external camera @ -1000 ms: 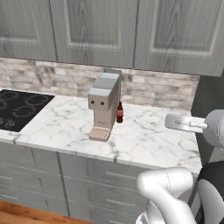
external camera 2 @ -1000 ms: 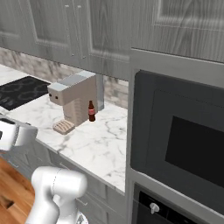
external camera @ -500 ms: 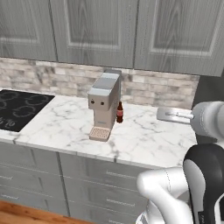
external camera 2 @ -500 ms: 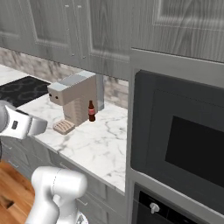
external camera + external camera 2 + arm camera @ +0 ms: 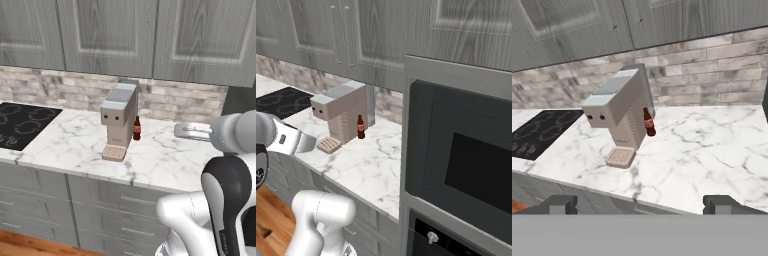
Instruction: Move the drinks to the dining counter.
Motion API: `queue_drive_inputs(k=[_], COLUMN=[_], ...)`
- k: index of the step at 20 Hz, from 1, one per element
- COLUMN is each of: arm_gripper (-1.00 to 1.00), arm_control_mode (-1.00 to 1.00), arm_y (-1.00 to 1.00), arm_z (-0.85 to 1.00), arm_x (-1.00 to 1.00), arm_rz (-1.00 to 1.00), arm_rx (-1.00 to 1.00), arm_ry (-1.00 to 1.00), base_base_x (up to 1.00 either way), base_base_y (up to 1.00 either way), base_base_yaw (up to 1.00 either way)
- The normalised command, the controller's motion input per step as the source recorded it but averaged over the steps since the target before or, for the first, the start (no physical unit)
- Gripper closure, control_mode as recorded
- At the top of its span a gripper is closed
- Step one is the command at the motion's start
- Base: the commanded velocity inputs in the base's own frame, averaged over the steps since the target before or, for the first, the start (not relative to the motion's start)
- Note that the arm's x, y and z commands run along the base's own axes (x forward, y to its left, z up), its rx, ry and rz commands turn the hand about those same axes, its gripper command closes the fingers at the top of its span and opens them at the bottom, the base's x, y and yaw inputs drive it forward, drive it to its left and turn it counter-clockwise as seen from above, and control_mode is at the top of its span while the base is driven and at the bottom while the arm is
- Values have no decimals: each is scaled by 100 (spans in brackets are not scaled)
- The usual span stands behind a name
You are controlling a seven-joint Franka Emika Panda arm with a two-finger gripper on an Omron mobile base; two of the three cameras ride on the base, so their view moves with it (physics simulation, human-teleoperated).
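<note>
A slim dark brown-red bottle stands upright on the marble counter, close against the right side of a grey coffee machine. My gripper hovers over the counter's front right part, well short of the bottle and pointing toward it. It is open, and its fingertips stand wide apart with nothing between them. The dining counter is out of view.
A black cooktop is set into the counter at the left. Grey wall cabinets hang above a stone backsplash. A tall oven unit closes off the counter's right end. Grey drawers run below.
The hand has swung a little left toward the bottle, and the arm's dark elbow has risen into the left base view. The bottle has not moved.
</note>
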Motion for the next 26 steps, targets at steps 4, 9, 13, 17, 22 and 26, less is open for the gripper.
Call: queue_drive_inputs(k=[4,9,13,17,22,26], arm_gripper=[-100,-100,-100,-100,-100,-100], arm_control_mode=[-100,-100,-100,-100,-100,-100], arm_y=[0,0,-8,-6,-11,0], arm_z=[-33,-28,-22,-30,-32,-45], arm_x=[0,0,1,1,0,0], arm_rz=[0,0,0,0,0,0], arm_rx=[0,0,0,0,0,0], arm_ry=[-4,0,0,0,0,0], base_base_x=[0,0,0,0,0,0], base_base_y=[0,0,0,0,0,0], base_base_yaw=[0,0,0,0,0,0])
